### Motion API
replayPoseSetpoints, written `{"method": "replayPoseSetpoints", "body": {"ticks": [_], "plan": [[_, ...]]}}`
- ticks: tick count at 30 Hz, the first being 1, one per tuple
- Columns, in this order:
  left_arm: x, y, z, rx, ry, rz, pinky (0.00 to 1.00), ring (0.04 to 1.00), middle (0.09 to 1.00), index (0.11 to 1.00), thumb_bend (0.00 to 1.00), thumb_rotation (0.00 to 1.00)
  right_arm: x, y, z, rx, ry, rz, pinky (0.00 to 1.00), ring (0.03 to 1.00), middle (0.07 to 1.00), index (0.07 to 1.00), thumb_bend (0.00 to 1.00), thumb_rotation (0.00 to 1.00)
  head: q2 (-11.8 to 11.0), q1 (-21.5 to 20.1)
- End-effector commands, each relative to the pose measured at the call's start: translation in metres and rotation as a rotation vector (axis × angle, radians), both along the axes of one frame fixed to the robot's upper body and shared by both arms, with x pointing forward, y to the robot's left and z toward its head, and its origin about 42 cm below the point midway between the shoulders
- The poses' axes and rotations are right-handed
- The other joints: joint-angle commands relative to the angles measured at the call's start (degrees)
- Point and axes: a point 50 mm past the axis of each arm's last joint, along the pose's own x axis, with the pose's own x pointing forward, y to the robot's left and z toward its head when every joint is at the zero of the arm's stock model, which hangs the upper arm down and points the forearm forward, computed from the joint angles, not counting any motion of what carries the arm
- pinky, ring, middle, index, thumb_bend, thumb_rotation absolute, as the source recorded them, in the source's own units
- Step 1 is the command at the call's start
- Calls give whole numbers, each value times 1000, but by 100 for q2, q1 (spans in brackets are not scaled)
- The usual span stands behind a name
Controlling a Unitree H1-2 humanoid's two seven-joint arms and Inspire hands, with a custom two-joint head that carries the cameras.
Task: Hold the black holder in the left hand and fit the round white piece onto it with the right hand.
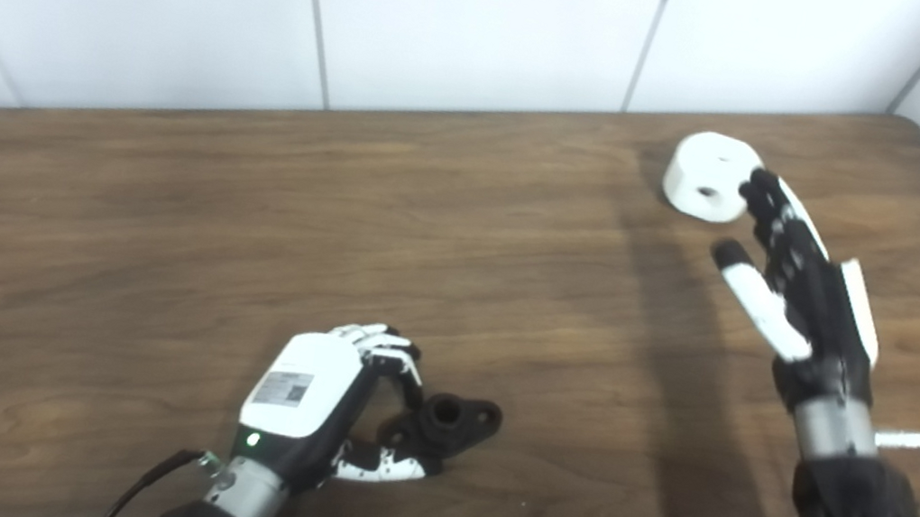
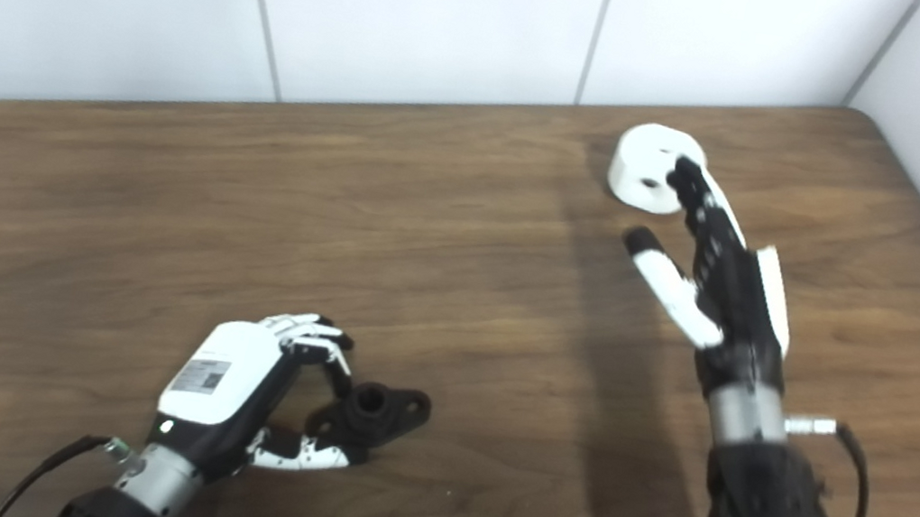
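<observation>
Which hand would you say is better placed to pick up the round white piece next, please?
The right hand, probably: its open fingers are above and short of the round white piece at the table's far right. The left hand is curled around the black holder near the front, well away.

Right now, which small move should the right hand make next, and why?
Probably move the open right hand forward and down to the round white piece. Its fingers are spread, with the fingertips above and short of the piece and the thumb apart from it, so nothing is held. The left hand is already curled at the black holder.
</observation>
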Motion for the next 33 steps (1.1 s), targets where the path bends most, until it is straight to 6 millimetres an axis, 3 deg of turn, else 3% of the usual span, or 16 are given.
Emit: {"method": "replayPoseSetpoints", "body": {"ticks": [1, 10, 13, 16, 21, 27, 33], "plan": [[-2, 14, -18, 69, 92, 28, 837, 844, 765, 487, 517, 48, 6, -2, 25, -73, -71, -32, 963, 948, 916, 899, 592, 569, -25, -98], [1, 17, -23, 77, 66, 34, 800, 829, 759, 485, 520, 48, 44, -27, 66, -340, -76, -142, 861, 892, 893, 855, 670, 438, -41, -393], [0, 17, -23, 87, 66, 32, 806, 830, 758, 486, 519, 48, 63, -43, 77, -418, -32, -160, 884, 905, 906, 854, 708, 403, -57, -398], [-1, 17, -22, 88, 65, 29, 813, 829, 757, 486, 519, 49, 82, -56, 88, -520, 40, -161, 896, 916, 913, 857, 735, 436, -49, -402], [-2, 15, -21, 84, 67, 29, 803, 827, 756, 486, 519, 48, 110, -72, 109, -640, 137, -134, 906, 952, 918, 824, 843, 345, -34, -371], [-3, 13, -20, 88, 68, 33, 807, 826, 756, 486, 520, 48, 140, -80, 129, -733, 282, -82, 940, 998, 951, 820, 904, 315, -22, -325], [-3, 12, -20, 82, 61, 39, 805, 826, 755, 486, 520, 48, 164, -77, 131, -809, 374, -43, 900, 1000, 953, 820, 972, 327, -14, -288]]}}
